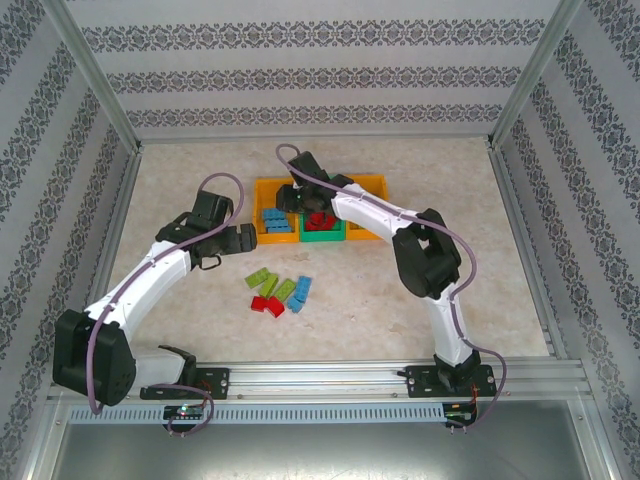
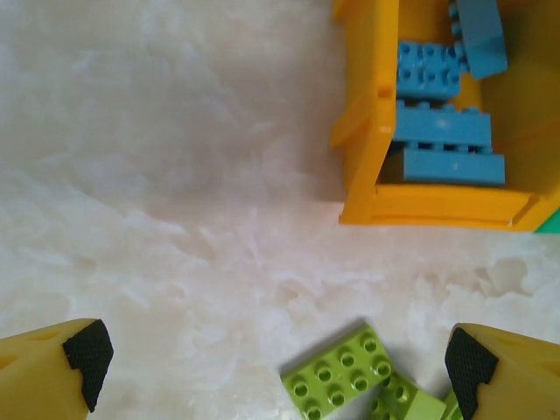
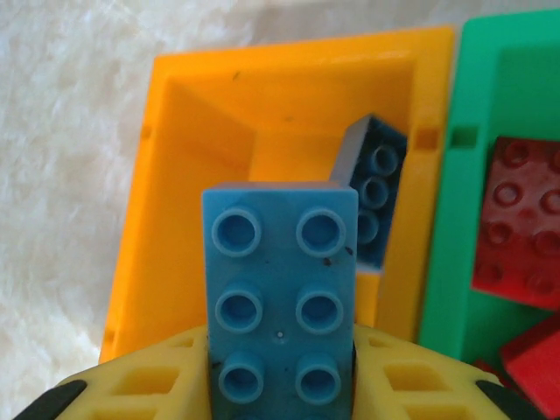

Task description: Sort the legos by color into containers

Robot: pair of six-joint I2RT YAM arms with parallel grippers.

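The right jaws are gripping a blue brick (image 3: 280,297) by its near end, holding it over an orange bin (image 3: 175,175); inside, a second blue brick (image 3: 376,201) is leaning tilted against a wall; the green bin (image 3: 446,262) is sitting right beside, touching, with red bricks (image 3: 516,219) lying in it; the left jaws are hanging wide apart and empty over the surface (image 2: 175,175), near that orange bin, with a lime brick (image 2: 341,372) lying between them; loose bricks (image 1: 280,290) in lime, red and blue are lying together nearer the arms; another orange bin (image 1: 372,184) is sitting on the other side of the green one.
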